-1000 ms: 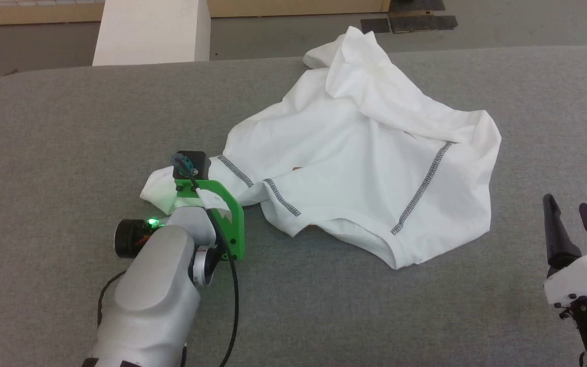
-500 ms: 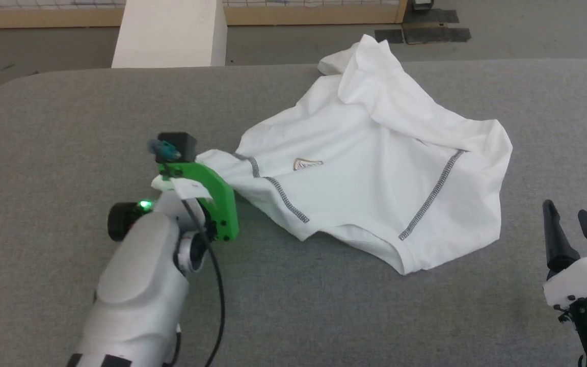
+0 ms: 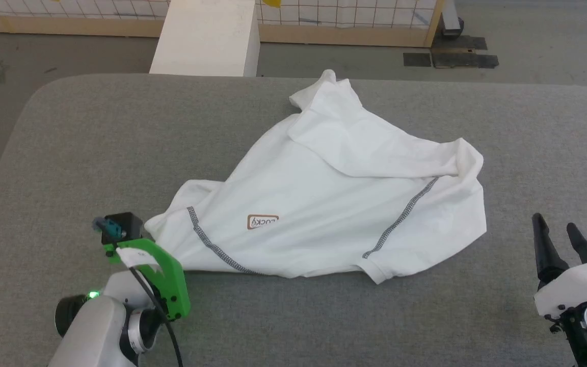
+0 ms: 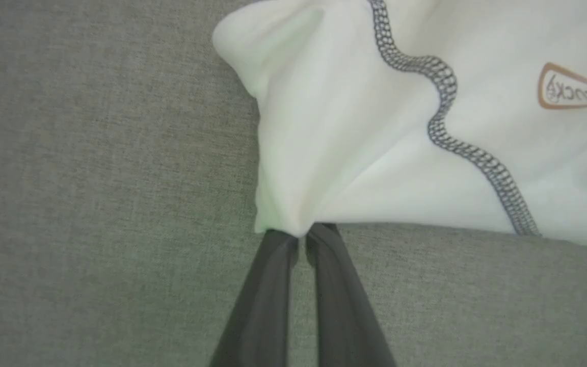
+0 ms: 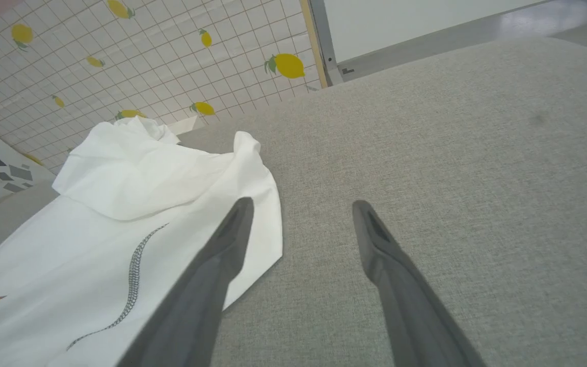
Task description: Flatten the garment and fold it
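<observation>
Left jaws were pinching the 8 o'clock corner of the plain white soft-fabric shirt [image 3: 324, 204], mid grey cloth tabletop [image 3: 69, 142], likely to drag it flat. Right jaws sat spread at 4 o'clock, clear of it.

We look down on a wide table [image 3: 95, 142] covered in grey woven fabric, its far left corner rounded. Beyond its far edge lies a dull grey floor [image 3: 44, 51]. A white rectangular box [image 3: 207, 38] rises just behind the table, left of centre, and dark flat patches [image 3: 451, 59] lie to the far right. A wooden rail [image 3: 344, 34] runs below a white grid-patterned panel [image 3: 344, 12] printed with yellow lemons [image 5: 288, 65]. The light is soft and even.
</observation>
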Tool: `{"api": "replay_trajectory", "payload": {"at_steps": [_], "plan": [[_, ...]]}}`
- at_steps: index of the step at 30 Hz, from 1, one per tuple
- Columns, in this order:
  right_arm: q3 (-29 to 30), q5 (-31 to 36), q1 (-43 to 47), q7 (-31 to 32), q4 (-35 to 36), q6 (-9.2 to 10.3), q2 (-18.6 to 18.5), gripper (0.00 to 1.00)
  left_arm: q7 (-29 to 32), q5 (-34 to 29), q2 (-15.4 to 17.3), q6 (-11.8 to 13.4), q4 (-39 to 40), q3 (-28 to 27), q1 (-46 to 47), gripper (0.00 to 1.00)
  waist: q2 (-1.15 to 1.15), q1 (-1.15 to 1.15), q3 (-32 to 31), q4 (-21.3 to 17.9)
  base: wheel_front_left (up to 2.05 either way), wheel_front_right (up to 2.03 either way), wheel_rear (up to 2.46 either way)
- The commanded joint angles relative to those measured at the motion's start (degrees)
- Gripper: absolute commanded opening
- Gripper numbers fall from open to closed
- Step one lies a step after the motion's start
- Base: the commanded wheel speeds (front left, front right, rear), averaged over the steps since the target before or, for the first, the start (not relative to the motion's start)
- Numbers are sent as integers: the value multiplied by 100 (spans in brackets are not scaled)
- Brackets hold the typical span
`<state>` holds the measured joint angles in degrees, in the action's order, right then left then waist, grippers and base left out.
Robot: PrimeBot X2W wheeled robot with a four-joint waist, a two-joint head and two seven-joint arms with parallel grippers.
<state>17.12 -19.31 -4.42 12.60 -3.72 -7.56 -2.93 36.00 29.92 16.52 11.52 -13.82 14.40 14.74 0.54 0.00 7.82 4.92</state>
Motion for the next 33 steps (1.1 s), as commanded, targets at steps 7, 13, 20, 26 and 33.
{"api": "replay_trajectory", "payload": {"at_steps": [7, 13, 20, 26, 33], "plan": [[-137, 7, 154, 124, 11, 8, 5, 100, -745, 182, -117, 189, 554, -410, -318, 100, -52, 0, -133, 22, 0, 0, 0], [-292, 173, 172, 706, 108, 8, 5, 100, -2329, -10, -147, 94, 1185, -771, -778, 100, -52, 0, -169, 14, 0, 0, 0], [-541, 979, -392, 1952, -154, 8, 5, 100, -4640, -583, -351, -237, 1310, -682, -1127, 100, -52, 0, -34, 85, 0, 0, 0], [-852, 1612, -1058, 2580, -792, 8, -110, 100, -5029, -787, -589, -357, 1084, -526, -1017, 100, -52, 0, 168, 234, 0, 0, 0], [-1132, 2032, -1504, 2989, -1636, 8, -306, 100, -5091, -923, -815, -447, 925, -484, -772, 100, -52, 0, 450, 405, 0, 0, 0]]}}
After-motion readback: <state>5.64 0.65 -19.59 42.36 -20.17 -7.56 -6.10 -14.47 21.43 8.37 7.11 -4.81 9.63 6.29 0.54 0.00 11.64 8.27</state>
